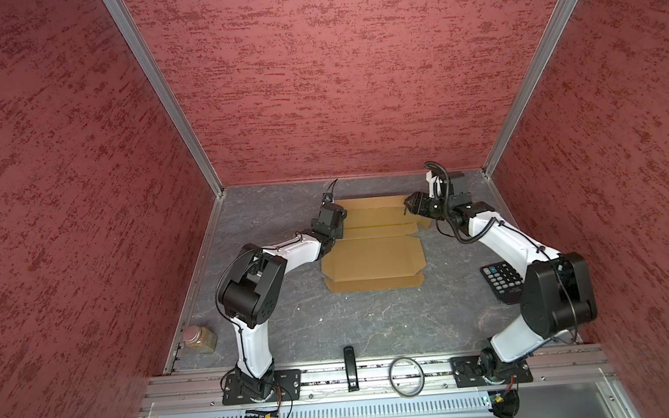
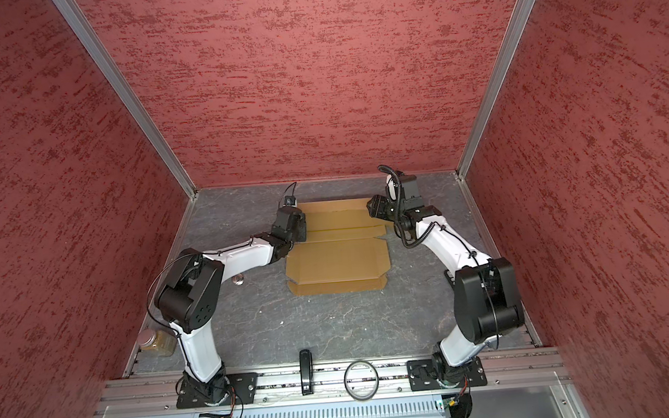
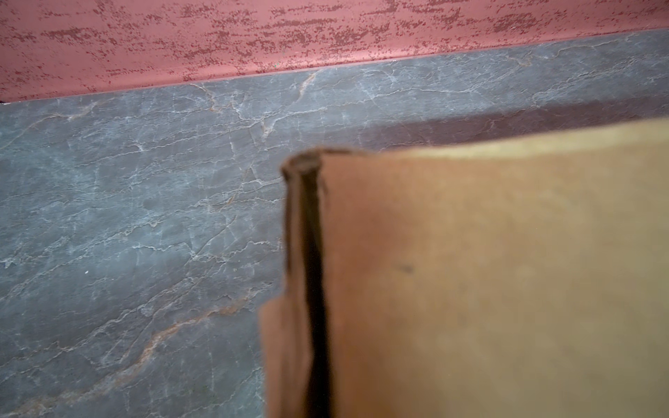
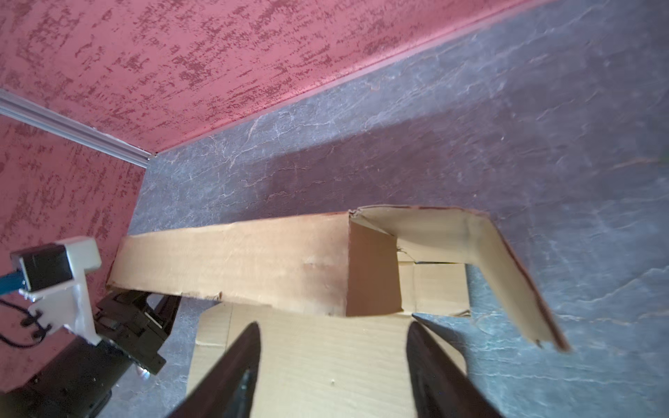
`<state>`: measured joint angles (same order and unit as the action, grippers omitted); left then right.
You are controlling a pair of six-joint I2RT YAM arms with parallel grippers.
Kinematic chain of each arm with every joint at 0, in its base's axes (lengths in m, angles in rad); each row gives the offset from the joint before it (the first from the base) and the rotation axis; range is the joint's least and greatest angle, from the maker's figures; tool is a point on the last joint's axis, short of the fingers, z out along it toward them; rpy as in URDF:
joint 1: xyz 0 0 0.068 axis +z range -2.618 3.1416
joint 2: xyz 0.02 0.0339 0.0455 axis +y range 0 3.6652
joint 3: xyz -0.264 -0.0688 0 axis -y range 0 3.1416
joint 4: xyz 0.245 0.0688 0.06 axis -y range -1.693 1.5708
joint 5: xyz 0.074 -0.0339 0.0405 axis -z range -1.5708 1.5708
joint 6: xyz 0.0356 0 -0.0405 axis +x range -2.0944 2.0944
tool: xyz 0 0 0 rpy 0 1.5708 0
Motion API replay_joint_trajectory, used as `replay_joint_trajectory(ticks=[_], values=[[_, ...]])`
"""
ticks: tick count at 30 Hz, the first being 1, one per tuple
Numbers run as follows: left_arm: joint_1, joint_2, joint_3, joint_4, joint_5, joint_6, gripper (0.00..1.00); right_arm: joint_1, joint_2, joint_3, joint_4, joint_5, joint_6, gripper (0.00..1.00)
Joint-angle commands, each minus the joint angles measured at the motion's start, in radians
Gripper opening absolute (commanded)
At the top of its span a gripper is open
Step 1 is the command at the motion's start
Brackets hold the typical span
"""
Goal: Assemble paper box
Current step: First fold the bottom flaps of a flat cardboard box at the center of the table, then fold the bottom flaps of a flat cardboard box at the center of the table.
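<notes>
The paper box [image 1: 373, 256] [image 2: 337, 259] is a tan die-cut cardboard sheet lying on the grey table, mostly flat. Its far panel [image 4: 253, 260] is folded up like a wall, and a side flap [image 4: 506, 275] at its right end hangs bent outward. My left gripper [image 1: 339, 217] [image 2: 303, 220] is at the far left corner, shut on the doubled cardboard edge [image 3: 307, 253]; its fingers are hidden behind the cardboard. My right gripper [image 1: 408, 204] [image 2: 369, 207] [image 4: 333, 362] hovers open over the sheet's far right part. Nothing is between its fingers [image 4: 246, 365].
A black calculator [image 1: 501, 280] lies under the right arm. A lidded jar [image 1: 200, 339] stands at the near left. A black bar [image 1: 350, 368] and a ring [image 1: 406, 376] rest at the front rail. Red walls close off three sides.
</notes>
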<state>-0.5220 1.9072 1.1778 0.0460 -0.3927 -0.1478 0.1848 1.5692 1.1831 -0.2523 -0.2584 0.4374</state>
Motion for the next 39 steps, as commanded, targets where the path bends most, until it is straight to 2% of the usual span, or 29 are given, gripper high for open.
replay_joint_trajectory(ticks=[1, 3, 4, 6, 8, 19, 39], values=[[-0.002, -0.026, -0.006, -0.015, 0.011, 0.02, 0.0, -0.014, -0.032, -0.027, 0.013, 0.03, 0.007, 0.47], [-0.002, -0.028, -0.008, -0.015, 0.011, 0.022, 0.0, -0.021, -0.025, -0.041, 0.018, 0.03, 0.01, 0.26], [-0.003, -0.029, -0.01, -0.016, 0.009, 0.022, 0.0, -0.024, -0.016, -0.048, 0.021, 0.026, 0.012, 0.2], [-0.002, -0.032, -0.012, -0.016, 0.006, 0.025, 0.0, -0.032, 0.007, -0.059, 0.037, 0.02, 0.016, 0.13], [-0.002, -0.032, -0.015, -0.015, 0.006, 0.025, 0.0, -0.04, 0.033, -0.069, 0.057, 0.023, 0.018, 0.1], [-0.001, -0.032, -0.02, -0.012, 0.006, 0.024, 0.0, -0.065, 0.178, -0.067, 0.088, 0.075, -0.017, 0.07], [0.003, -0.026, -0.021, -0.009, 0.013, 0.02, 0.0, -0.075, 0.277, -0.082, 0.14, 0.154, -0.043, 0.11]])
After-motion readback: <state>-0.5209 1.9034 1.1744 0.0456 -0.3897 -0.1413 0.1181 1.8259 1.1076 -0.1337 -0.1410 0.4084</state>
